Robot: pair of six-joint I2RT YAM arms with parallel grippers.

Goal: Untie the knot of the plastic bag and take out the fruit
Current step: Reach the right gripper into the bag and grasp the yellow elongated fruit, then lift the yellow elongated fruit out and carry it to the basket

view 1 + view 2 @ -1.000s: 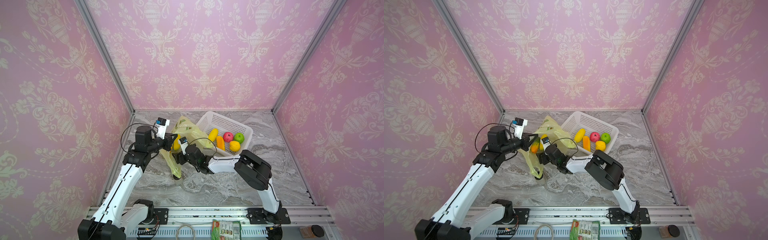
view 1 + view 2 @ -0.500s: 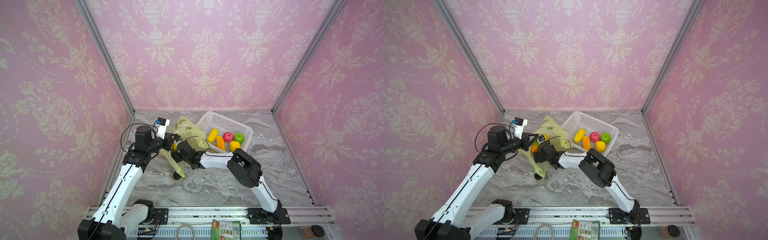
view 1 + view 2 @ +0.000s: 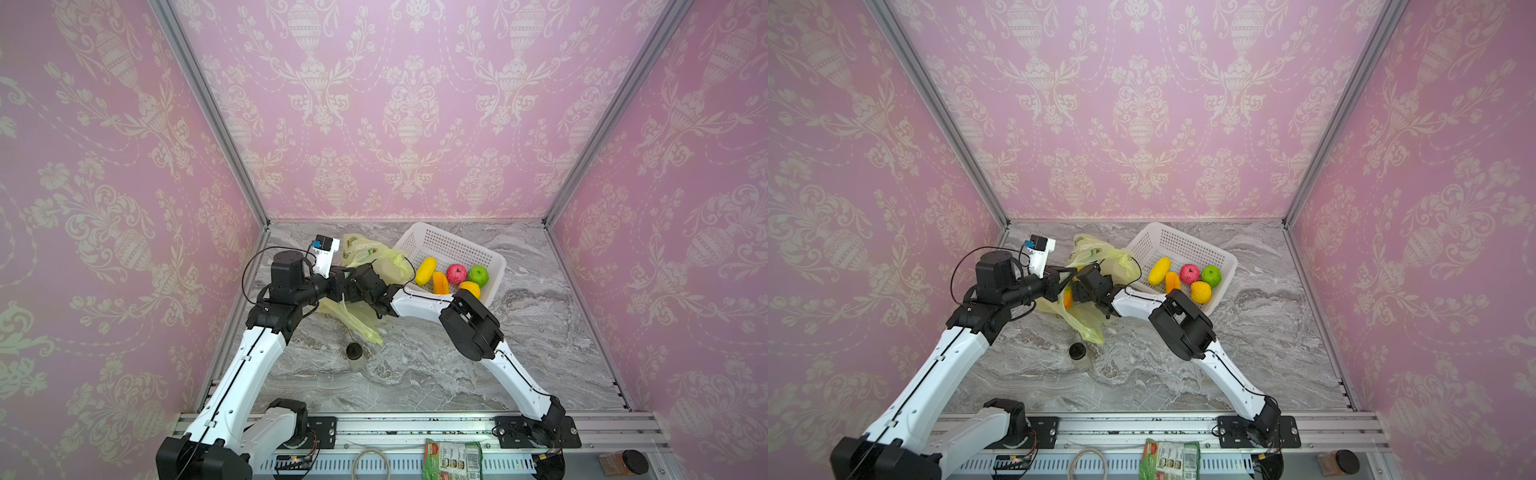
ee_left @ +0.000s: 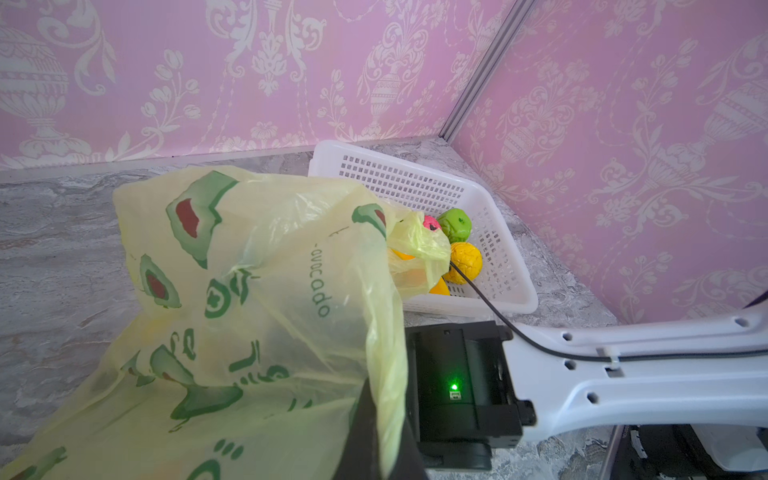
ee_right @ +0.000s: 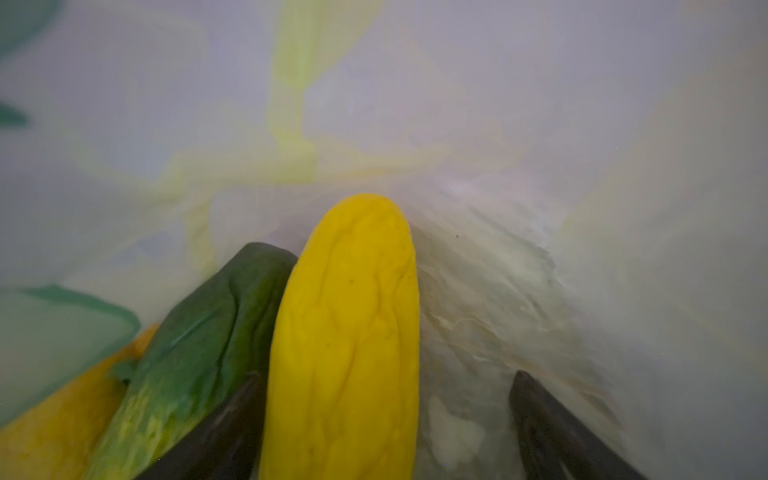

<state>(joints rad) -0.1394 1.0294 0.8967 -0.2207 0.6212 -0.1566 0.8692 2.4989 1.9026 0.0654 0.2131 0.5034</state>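
The right fingers stand apart inside the plastic bag. The yellow oblong fruit lies lengthwise between them, pointing straight ahead. The left fingers clamp the bag's edge.

I'm looking at a grey marble-patterned worktop that fills the cell between the pink walls. A white perforated basket sits on it toward the back right. A small clear jar with a black lid stands upright left of centre. The plastic bag trails down just behind the jar; I cannot tell whether its tip touches the marble.
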